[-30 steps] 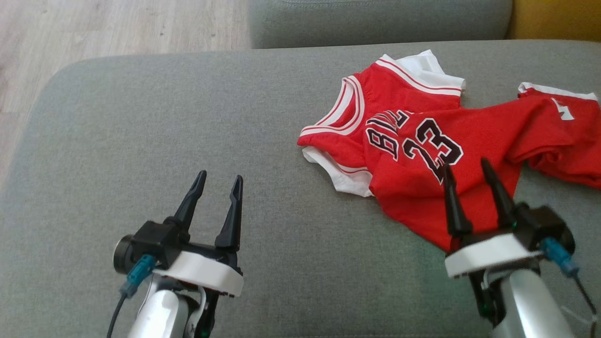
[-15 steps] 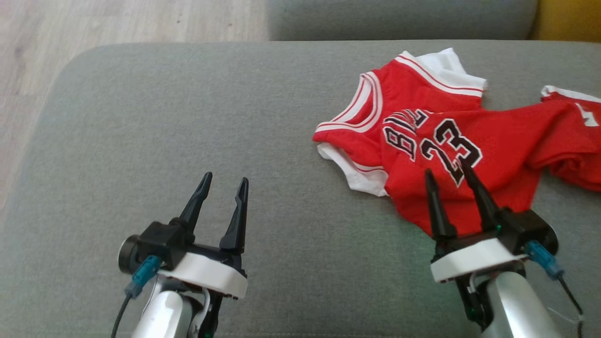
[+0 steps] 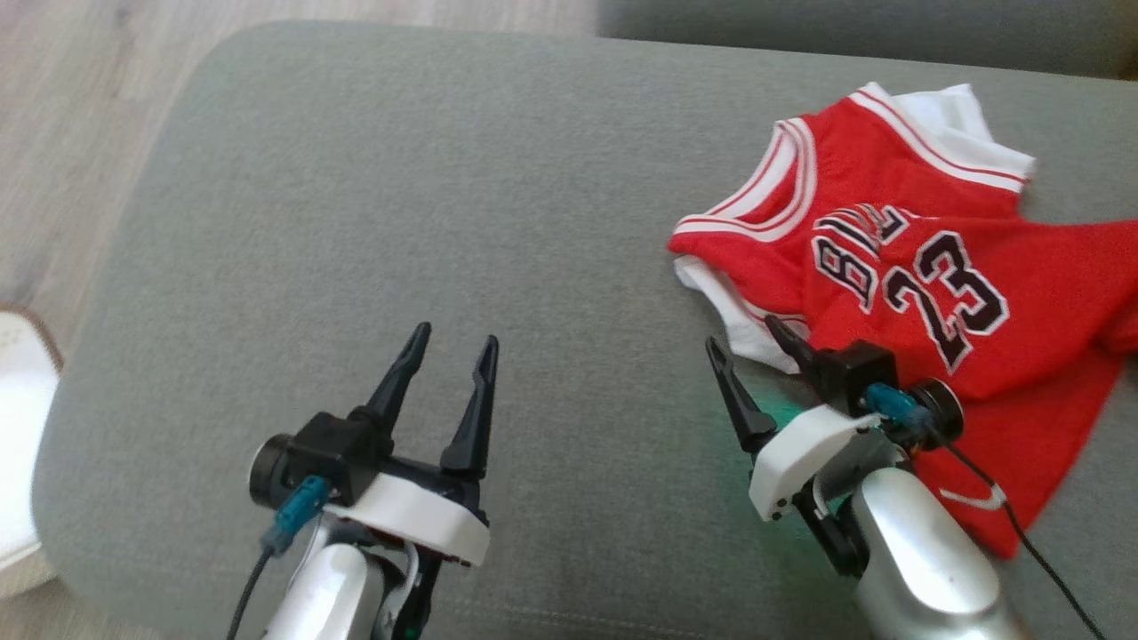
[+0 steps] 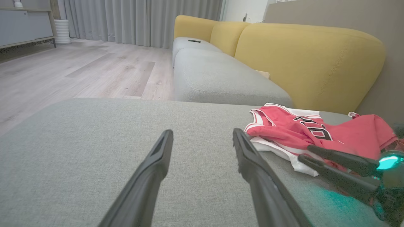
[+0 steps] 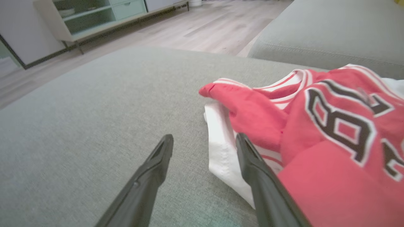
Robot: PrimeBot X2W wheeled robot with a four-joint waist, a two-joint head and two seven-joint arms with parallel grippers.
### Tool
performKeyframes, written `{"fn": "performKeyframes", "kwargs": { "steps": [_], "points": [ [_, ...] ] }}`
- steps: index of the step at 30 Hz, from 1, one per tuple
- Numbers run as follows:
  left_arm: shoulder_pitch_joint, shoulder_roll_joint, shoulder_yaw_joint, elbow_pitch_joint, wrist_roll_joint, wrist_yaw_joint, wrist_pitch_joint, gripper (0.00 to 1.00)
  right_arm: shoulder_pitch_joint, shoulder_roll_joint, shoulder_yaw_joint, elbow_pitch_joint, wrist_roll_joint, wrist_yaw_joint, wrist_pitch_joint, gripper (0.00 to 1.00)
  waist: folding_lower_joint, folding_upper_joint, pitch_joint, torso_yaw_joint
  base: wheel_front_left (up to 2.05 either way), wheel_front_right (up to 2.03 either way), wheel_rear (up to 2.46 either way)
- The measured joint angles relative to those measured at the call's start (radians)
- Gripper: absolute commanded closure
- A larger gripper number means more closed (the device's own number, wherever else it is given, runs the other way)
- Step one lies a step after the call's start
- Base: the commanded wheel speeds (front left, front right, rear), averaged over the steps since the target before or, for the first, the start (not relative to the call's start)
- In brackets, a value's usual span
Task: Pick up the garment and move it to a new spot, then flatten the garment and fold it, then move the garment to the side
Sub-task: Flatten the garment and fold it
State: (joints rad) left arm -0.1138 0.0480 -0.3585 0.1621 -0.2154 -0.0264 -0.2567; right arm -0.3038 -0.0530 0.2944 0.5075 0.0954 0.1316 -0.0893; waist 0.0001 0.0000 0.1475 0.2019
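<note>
A crumpled red basketball jersey with white trim (image 3: 1040, 356) lies on the right of a grey fabric sofa cushion (image 3: 400, 196). Both pincers are open and empty: the right pincer (image 3: 741, 332) just beside the white edge, the left pincer (image 3: 456, 333) well apart. Closing on one loose layer could let the jersey slip or drag bunched. Its armhole end faces the robot's left, and its long axis seems to run left to right.

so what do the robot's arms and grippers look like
Both match: the left gripper and right gripper each have two long, tapering black fingers on a black block, a white collar, a silver forearm and a teal connector with a dark cable. A green light glows on the right one.
</note>
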Motion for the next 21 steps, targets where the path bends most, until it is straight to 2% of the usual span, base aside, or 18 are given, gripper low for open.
{"fn": "performKeyframes", "kwargs": {
  "steps": [6,13,14,15,18,21],
  "points": [
    [-0.008,0.0,-0.016,0.001,-0.007,0.006,0.0,0.0,-0.088,-0.002,-0.01,0.168,-0.001,0.0,0.045,0.0,0.0,0.0,0.024,0.045,0.0,0.0,0.0],
    [-0.023,0.0,-0.016,-0.008,-0.016,0.009,0.0,0.0,-0.197,-0.003,-0.046,0.328,-0.03,0.0,0.05,0.0,0.0,0.0,0.055,0.073,0.0,0.0,0.0],
    [-0.023,0.0,-0.017,-0.008,-0.016,0.009,0.0,0.0,-0.208,-0.003,-0.049,0.346,-0.036,0.0,0.05,0.63,0.0,0.0,0.058,0.076,0.0,0.0,0.0],
    [-0.024,0.0,-0.018,-0.009,-0.016,0.009,0.0,0.0,-0.221,-0.003,-0.05,0.36,-0.036,0.0,0.045,1.0,0.0,0.0,0.061,0.078,0.0,0.0,0.0],
    [-0.026,0.0,-0.02,-0.009,-0.016,0.009,0.0,0.0,-0.256,-0.005,-0.041,0.395,-0.019,0.0,0.018,1.0,0.0,0.0,0.066,0.081,0.0,0.0,0.0],
    [-0.035,0.0,-0.019,-0.007,-0.016,0.009,0.0,0.0,-0.262,-0.013,0.035,0.394,0.05,0.0,-0.043,1.0,0.0,0.0,0.064,0.077,0.0,0.0,0.0]
  ]
}}
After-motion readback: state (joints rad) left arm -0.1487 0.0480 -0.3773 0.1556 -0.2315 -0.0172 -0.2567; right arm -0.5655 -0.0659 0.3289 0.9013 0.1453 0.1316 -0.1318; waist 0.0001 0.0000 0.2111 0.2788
